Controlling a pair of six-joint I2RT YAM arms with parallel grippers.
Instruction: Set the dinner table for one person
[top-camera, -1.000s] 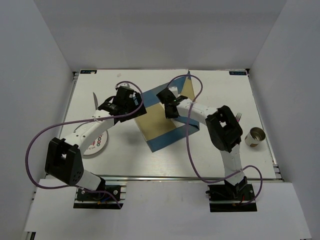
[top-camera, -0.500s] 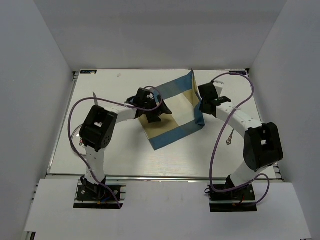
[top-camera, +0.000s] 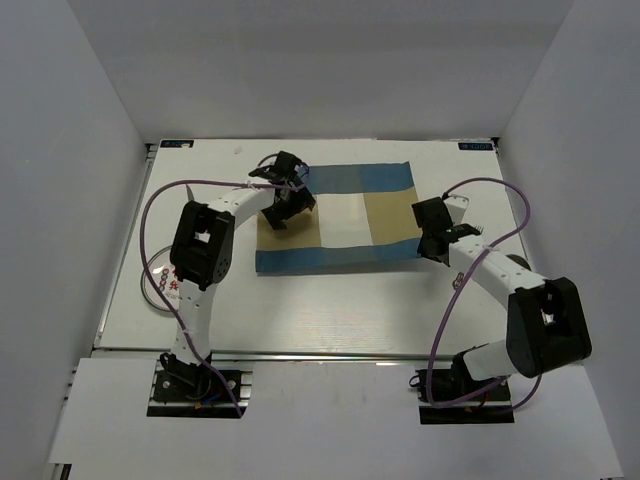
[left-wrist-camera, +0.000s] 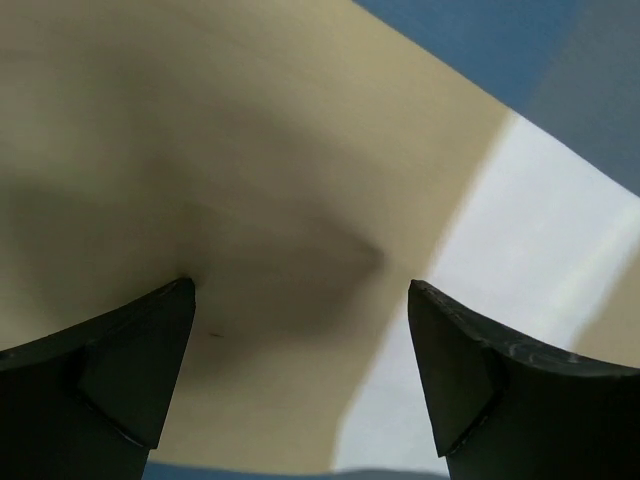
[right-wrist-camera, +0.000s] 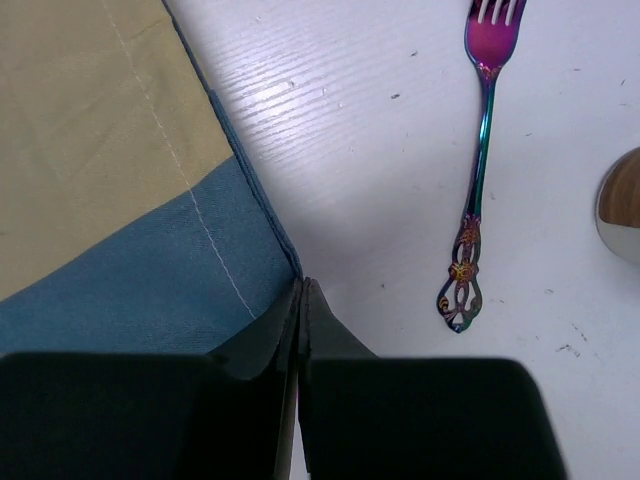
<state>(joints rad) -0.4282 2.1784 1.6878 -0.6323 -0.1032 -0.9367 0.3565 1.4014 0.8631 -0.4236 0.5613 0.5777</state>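
Note:
The blue-and-tan checked placemat (top-camera: 335, 218) is spread over the white dinner table (top-camera: 350, 310), its near right corner held up. My left gripper (top-camera: 281, 207) is open just above the mat's left part; in the left wrist view its fingers (left-wrist-camera: 120, 360) straddle tan cloth (left-wrist-camera: 250, 150) and the gripper (left-wrist-camera: 300, 335) holds nothing. My right gripper (top-camera: 431, 243) is at the mat's near right corner. In the right wrist view it (right-wrist-camera: 302, 288) is shut on that blue corner (right-wrist-camera: 150, 280), a little above the table.
An iridescent fork (right-wrist-camera: 478, 180) lies on the table right of the right gripper. The rim of a metal cup (right-wrist-camera: 622, 205) shows at that view's right edge. A plate (top-camera: 160, 287) sits at the left, partly under the left arm.
The placemat went from folded and lifted to spread out and squared with the table, its near right corner still lifted. My right gripper carried its corner to the near right. My left gripper moved back left.

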